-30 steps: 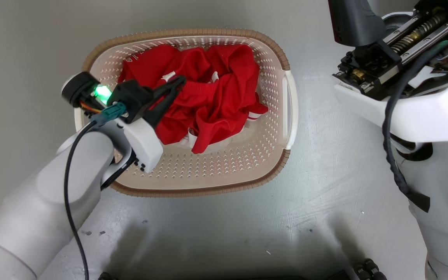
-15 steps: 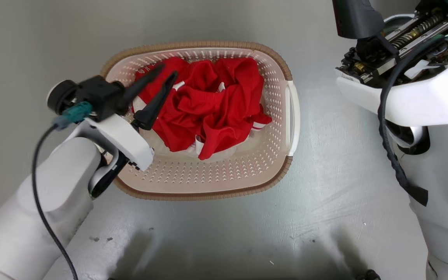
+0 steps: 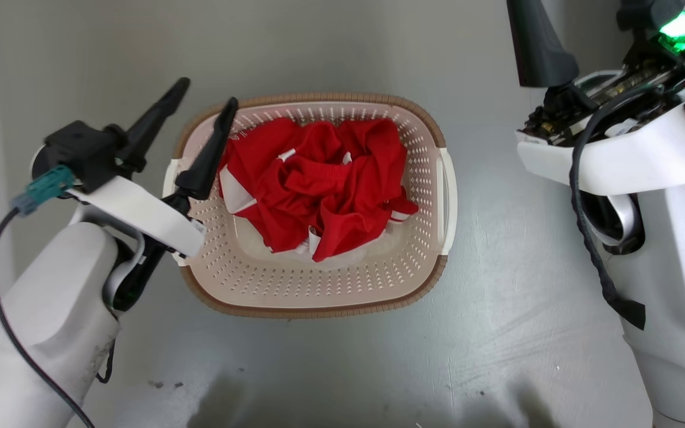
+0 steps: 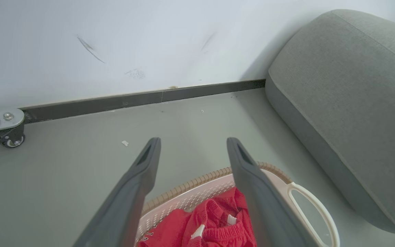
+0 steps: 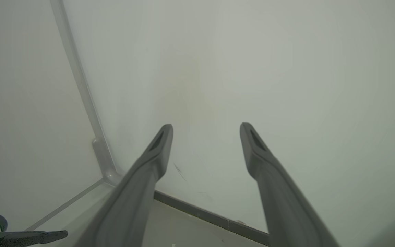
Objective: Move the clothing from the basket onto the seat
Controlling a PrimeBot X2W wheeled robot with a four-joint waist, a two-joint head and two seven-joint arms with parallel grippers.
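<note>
Left gripper (image 3: 207,93) spread wide, empty, over basket (image 3: 319,309) rim. Straight descent risks snagging rim, missing clothing (image 3: 319,184). Right gripper (image 5: 206,127) also wide apart, empty, aloft.

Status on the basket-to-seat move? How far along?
Done: nothing that shows. The clothing lies bunched in the basket, and the visible part of the seat is bare. In hand: nothing gripped; the left gripper is open and empty by the basket's far-left rim, the right gripper open, aimed at the wall. Remaining: grasp, lift and carry every garment to the seat.
</note>
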